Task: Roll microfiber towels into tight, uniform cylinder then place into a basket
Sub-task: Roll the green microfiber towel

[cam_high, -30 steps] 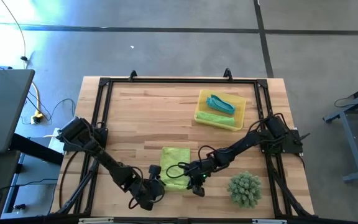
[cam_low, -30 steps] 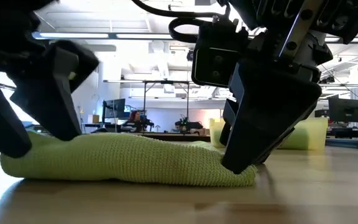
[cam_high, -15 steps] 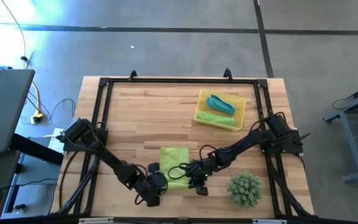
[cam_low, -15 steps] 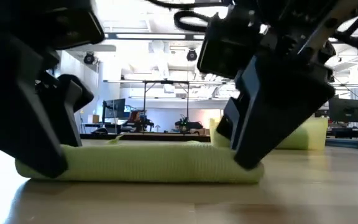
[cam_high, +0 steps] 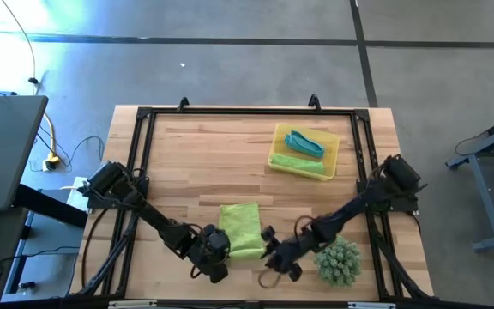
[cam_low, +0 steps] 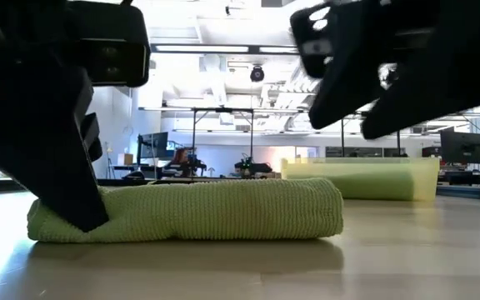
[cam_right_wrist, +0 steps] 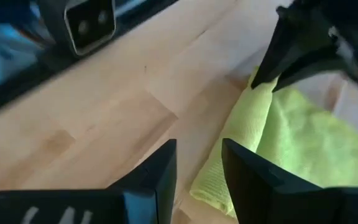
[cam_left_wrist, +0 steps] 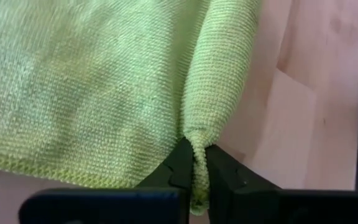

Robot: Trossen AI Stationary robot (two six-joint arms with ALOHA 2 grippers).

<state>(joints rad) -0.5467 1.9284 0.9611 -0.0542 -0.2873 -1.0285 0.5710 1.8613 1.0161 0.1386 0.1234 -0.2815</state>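
Observation:
A lime-green microfiber towel (cam_high: 240, 225) lies flat on the table, its near edge rolled into a thick roll (cam_low: 198, 212). My left gripper (cam_high: 219, 252) is shut on the roll's left end. My right gripper (cam_high: 274, 251) hovers open above the table, just off the roll's right end, with nothing between its fingers (cam_right_wrist: 197, 167). The yellow basket (cam_high: 333, 142) stands at the far right; a teal roll (cam_high: 305, 143) and a lime-green roll (cam_high: 298, 164) lie in it. My left gripper pinches the left end of the rolled edge (cam_left_wrist: 195, 147) between its two fingers. The fingers come slanting down from the near left and lie roughly along the roll. The roll rests on the table, and the unrolled part lies flat beyond it.
A spiky green ball-shaped plant (cam_high: 339, 261) sits near the front right, close beside my right arm. A black frame (cam_high: 230, 112) runs around the tabletop. Bare wood lies between the towel and the basket.
My left gripper has rolled about its axis and shut on the roll's left end. My right gripper has opened, let go of the roll's right end, rolled about its axis, and risen toward the table's near right. The towel's near edge has rolled up thicker and rounder.

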